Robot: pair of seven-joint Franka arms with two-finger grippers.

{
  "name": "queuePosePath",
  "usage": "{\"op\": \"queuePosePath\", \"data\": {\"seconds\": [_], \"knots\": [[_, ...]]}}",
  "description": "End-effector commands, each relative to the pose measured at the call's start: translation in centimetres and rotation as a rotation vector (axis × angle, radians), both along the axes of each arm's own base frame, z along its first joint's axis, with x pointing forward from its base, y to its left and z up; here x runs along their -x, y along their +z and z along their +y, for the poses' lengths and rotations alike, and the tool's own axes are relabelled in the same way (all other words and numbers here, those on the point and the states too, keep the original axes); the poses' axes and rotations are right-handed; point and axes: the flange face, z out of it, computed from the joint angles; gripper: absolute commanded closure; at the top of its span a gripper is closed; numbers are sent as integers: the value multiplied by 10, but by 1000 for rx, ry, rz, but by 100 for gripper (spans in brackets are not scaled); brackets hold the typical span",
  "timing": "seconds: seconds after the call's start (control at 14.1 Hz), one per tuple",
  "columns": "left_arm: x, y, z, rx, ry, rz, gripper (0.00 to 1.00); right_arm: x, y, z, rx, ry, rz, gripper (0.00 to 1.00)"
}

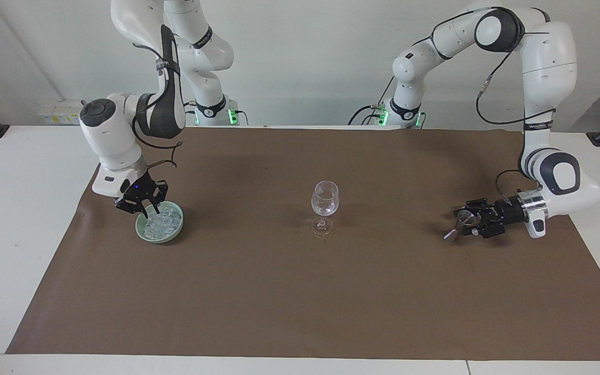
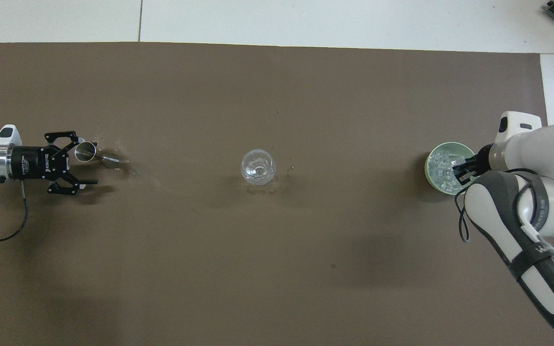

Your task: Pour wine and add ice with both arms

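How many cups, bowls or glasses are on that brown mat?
3. A wine glass at the middle of the mat; a green bowl of ice under the right pincer; a small metal measuring cup, upright, at the left pincer. None seems hidden.
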Motion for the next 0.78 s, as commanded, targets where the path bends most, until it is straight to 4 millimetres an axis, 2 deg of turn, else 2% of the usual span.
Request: {"op": "queuePosePath", "data": {"seconds": [0.0, 0.14, 0.28, 0.42, 0.64, 0.71], "knots": [[-1, 15, -5, -99, -79, -109, 0, 11, 38, 22, -22, -116, -12, 100], [-2, 23, -10, -190, -181, -173, 0, 14, 71, 43, -35, -202, -14, 100], [-5, 24, -2, -277, -233, -240, 0, 15, 101, 69, -43, -292, 2, 100], [-6, 36, 2, -322, -295, -302, 0, 12, 124, 102, -58, -367, -3, 100], [-18, 60, -3, -459, -523, -424, 0, 13, 131, 156, -95, -473, -38, 100], [-21, 68, -4, -489, -568, -452, 0, 16, 130, 182, -118, -489, -46, 100]]}}
